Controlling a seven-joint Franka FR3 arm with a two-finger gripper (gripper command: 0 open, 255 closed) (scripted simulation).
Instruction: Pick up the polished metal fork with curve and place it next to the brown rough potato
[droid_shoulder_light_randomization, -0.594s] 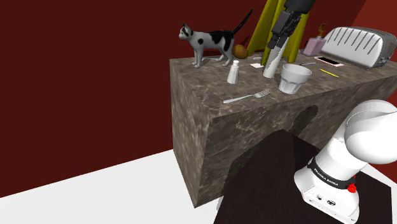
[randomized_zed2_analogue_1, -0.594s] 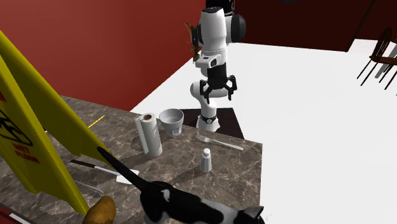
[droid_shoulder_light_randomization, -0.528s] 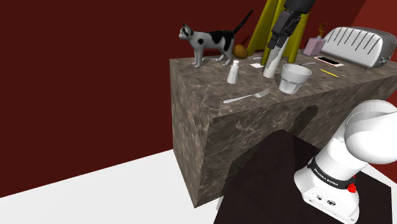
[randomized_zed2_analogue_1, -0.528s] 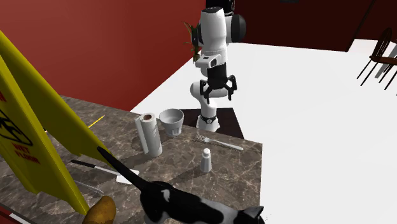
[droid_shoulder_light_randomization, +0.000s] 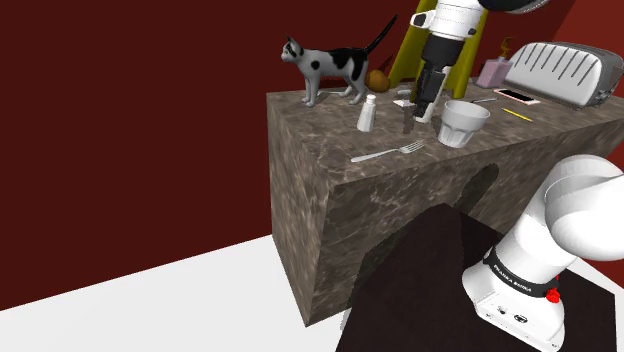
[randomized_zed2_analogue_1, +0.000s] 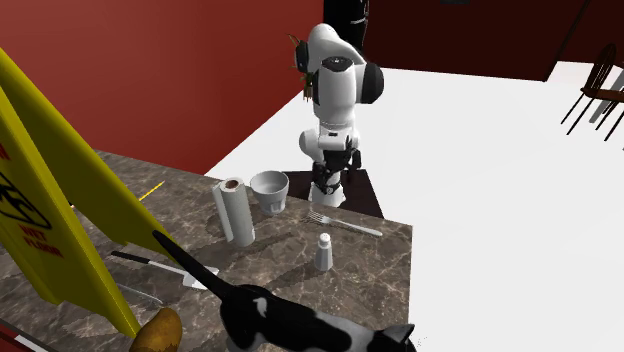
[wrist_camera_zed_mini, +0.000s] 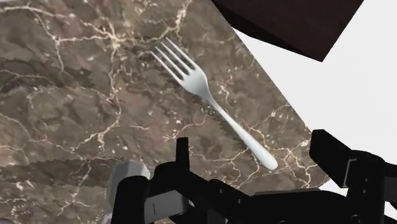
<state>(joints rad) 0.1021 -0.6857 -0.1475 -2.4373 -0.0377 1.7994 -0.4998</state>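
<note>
Dark red walls back a marbled counter (droid_shoulder_light_randomization: 318, 200). The fork (wrist_camera_zed_mini: 216, 102) lies flat beside the counter's edge nearest the stand, with its handle toward the corner. Your gripper (wrist_camera_zed_mini: 252, 145) hangs above the handle, fingers apart and empty. Descend straight, straddle the thin handle crosswise, and close low. The potato (droid_shoulder_light_randomization: 377, 79) sits by the far edge.

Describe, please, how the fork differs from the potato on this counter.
The fork is pale, slim and long; the potato is brown and rounded. The fork lies near the counter's edge by the stand; the potato sits farther back beside the cat. Both rest on the marbled counter.
</note>
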